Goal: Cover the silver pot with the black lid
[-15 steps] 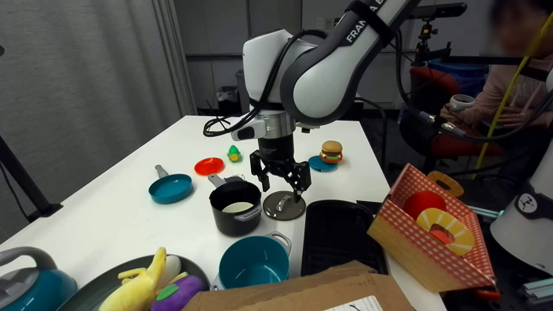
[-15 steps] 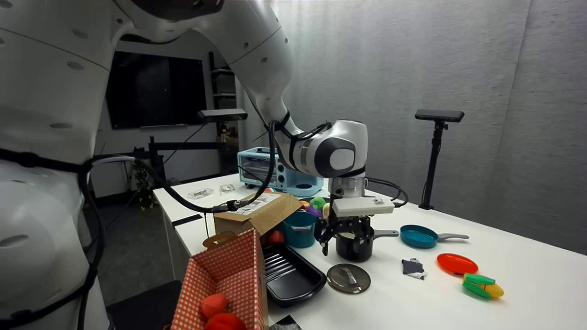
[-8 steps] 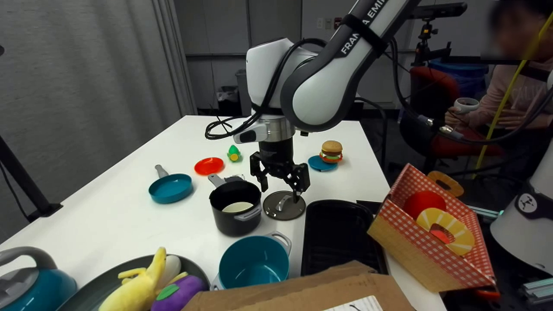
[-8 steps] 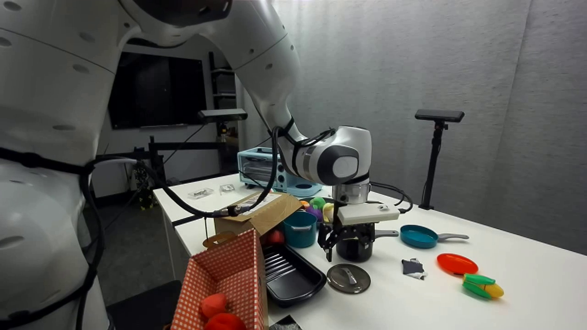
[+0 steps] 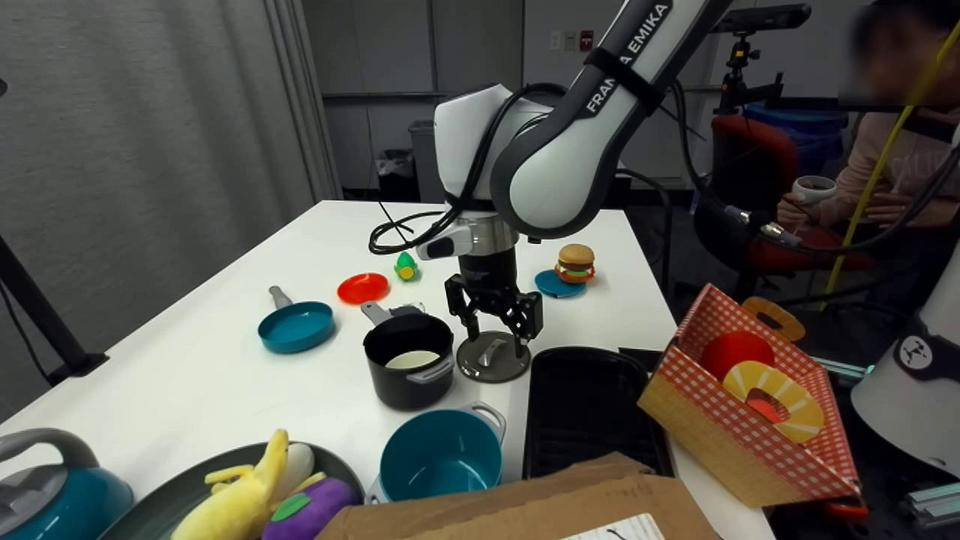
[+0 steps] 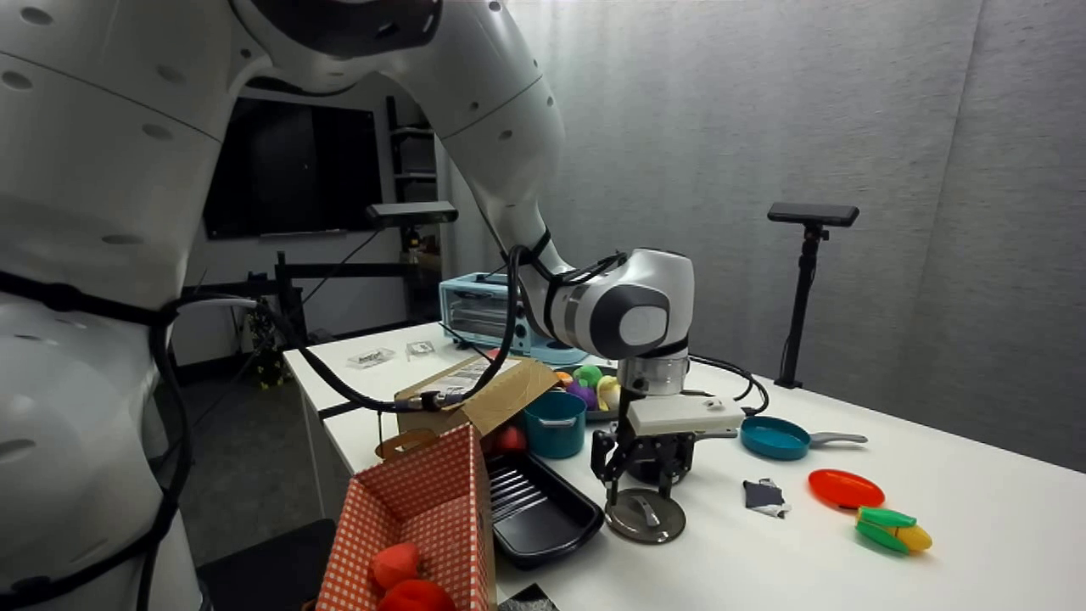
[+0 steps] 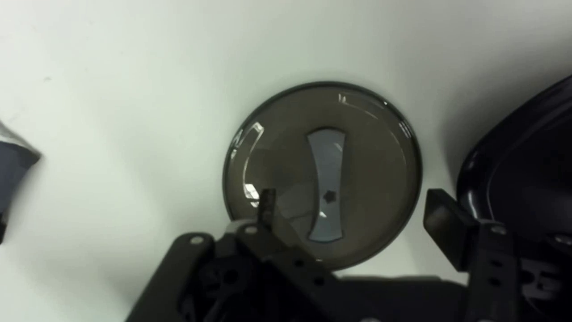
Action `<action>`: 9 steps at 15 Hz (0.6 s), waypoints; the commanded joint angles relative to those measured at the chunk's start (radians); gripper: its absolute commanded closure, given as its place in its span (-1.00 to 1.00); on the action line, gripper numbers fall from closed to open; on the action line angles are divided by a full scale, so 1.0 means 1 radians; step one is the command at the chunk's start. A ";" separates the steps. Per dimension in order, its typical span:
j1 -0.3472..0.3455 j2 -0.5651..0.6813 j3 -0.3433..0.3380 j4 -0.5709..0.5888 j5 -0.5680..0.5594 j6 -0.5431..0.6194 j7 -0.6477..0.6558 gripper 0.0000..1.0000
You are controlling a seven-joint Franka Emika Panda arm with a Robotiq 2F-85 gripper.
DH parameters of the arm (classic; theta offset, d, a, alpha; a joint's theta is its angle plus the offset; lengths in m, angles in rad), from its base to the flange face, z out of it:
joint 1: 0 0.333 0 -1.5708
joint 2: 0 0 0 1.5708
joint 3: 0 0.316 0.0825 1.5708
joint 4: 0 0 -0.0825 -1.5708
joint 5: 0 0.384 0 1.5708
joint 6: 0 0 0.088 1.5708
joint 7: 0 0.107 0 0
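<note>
The black lid (image 5: 491, 369) lies flat on the white table with its grey bar handle upward; it also shows in an exterior view (image 6: 645, 528) and in the wrist view (image 7: 371, 179). The silver pot (image 5: 401, 381) looks dark outside, with grey handles and something pale inside. It stands uncovered beside the lid and is partly hidden behind the gripper in an exterior view (image 6: 645, 473). My gripper (image 5: 496, 339) is open and empty, low over the lid. In the wrist view the fingers (image 7: 353, 203) stand on either side of the lid's handle, apart from it.
A black baking tray (image 5: 592, 420) lies close beside the lid. A teal bowl (image 5: 442, 457), a cardboard box (image 5: 555, 502) and a checked basket (image 5: 750, 420) stand near it. A teal pan (image 5: 296, 328), red disc (image 5: 364, 289) and dark foil scrap (image 6: 765, 496) lie farther off.
My gripper has come down toward the lid and shifted slightly away from the pot. Its fingers look somewhat nearer together. The lid and pot have not moved.
</note>
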 commanded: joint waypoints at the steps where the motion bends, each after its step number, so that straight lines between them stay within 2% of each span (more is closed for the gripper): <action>1: -0.019 0.012 0.013 -0.010 -0.046 0.028 -0.003 -0.62; 2: -0.018 0.017 0.013 -0.009 -0.050 0.027 -0.002 -0.57; 3: -0.018 0.021 0.012 -0.009 -0.055 0.028 -0.001 -0.39; 4: -0.017 0.026 0.012 -0.008 -0.063 0.028 0.000 -0.09; 5: -0.018 0.030 0.012 -0.007 -0.068 0.029 0.001 -0.05; 9: -0.017 0.032 0.013 -0.002 -0.088 0.026 0.001 0.56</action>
